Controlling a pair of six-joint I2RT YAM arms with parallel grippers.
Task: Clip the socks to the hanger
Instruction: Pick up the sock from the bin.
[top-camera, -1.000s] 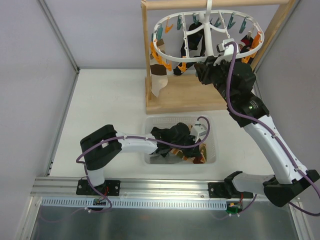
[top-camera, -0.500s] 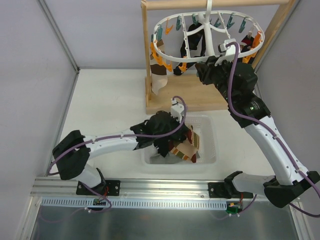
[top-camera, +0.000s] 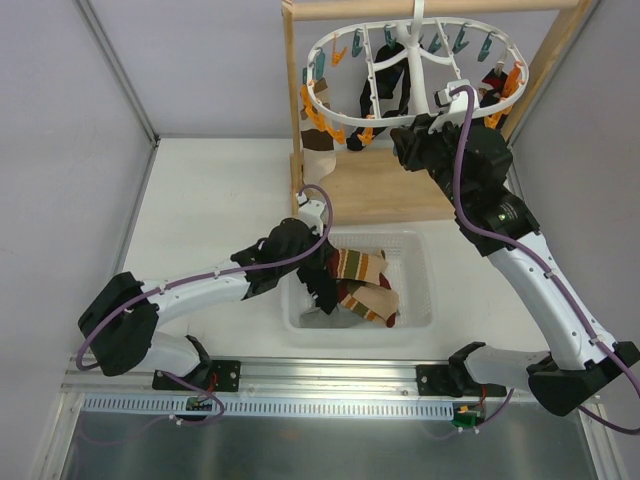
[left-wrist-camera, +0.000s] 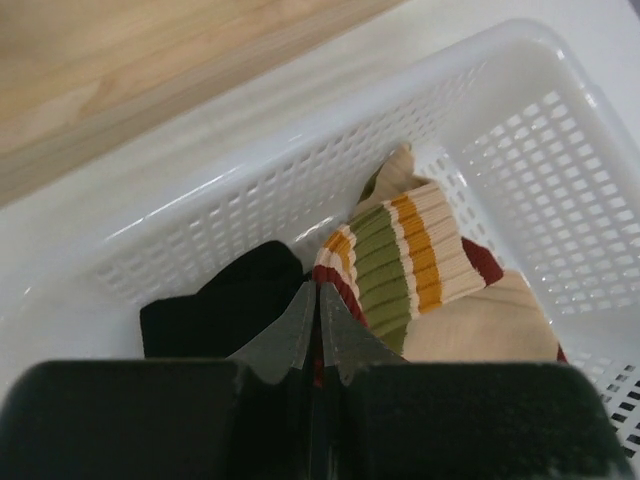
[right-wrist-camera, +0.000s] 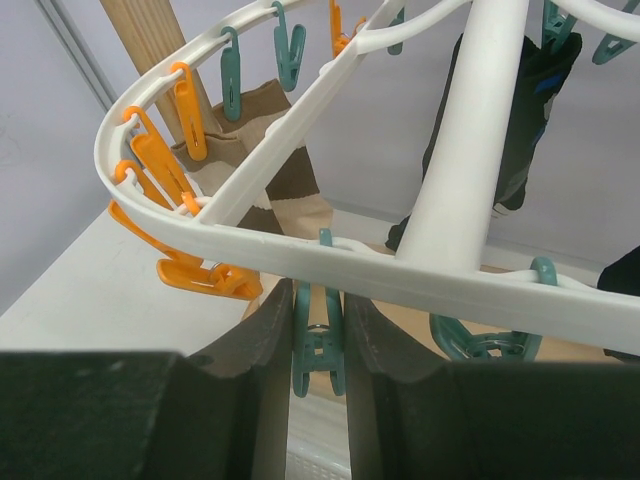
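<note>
White tabletop (top-camera: 210, 200) between pale grey walls, bearing a wooden stand frame (top-camera: 292, 120) at the back. Slung from its top bar, the hanger (top-camera: 414, 40): white oval ring with cross bars, fringed with orange and teal pins. Clipped to it, a hanging black sock (top-camera: 372, 95) near the centre and a brown-and-cream sock (top-camera: 320, 165) at the left end. In front of the frame, a white mesh basket (top-camera: 418, 290) holding the loose socks. Left gripper (top-camera: 328, 268) at the basket's left side, fingers (left-wrist-camera: 290, 335) pressed together on the cuff edge of a striped sock (left-wrist-camera: 400, 255), cream with green, orange and red bands. Just beside that cuff, a loose black sock (left-wrist-camera: 225, 305). Right gripper (right-wrist-camera: 320, 310) up under the ring's near rail, straddling one teal clothespin (right-wrist-camera: 318, 355), a finger touching each side and pinching it.
</note>
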